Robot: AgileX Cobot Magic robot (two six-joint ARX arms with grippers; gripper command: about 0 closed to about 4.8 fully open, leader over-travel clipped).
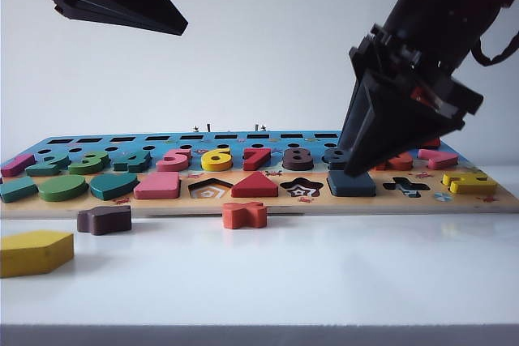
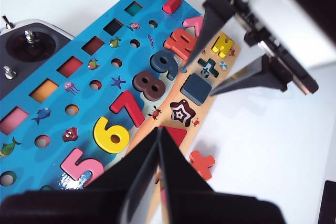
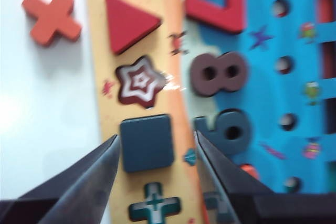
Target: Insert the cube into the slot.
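Across the white table (image 1: 324, 281) lies the long wooden puzzle board (image 1: 73, 210), its blue back half filled with coloured numbers and its pale front strip holding the shape recesses. Along that front edge the cube (image 1: 351, 185) sits in the slot, between the empty star recess (image 1: 302, 190) and the empty cross recess (image 1: 405, 187). In the right wrist view the cube (image 3: 147, 142) fills its square so fully that no checkered floor shows, though the picture is too blurred to say whether every corner has sunk level with the board.

Above it the right gripper (image 3: 156, 153) points down at the board, its two fingers standing apart, one on each side of the cube with a visible gap, so nothing is clamped. From the left wrist view the same fingers straddle the cube (image 2: 196, 88) without touching its sides. The left gripper (image 2: 158, 148) hangs high over the left end of the board, fingers pressed together on nothing.

Off the board's front edge, on the bare table, rest a yellow pentagon (image 1: 34, 253), a brown notched piece (image 1: 105, 219) and an orange cross (image 1: 244, 215).

The job looks essentially finished. The main risk is on the way out: if the right arm lifts at a slant, a fingertip could catch the cube's edge and tip it back out, or drag the board. A corner left riding high would make that more likely.
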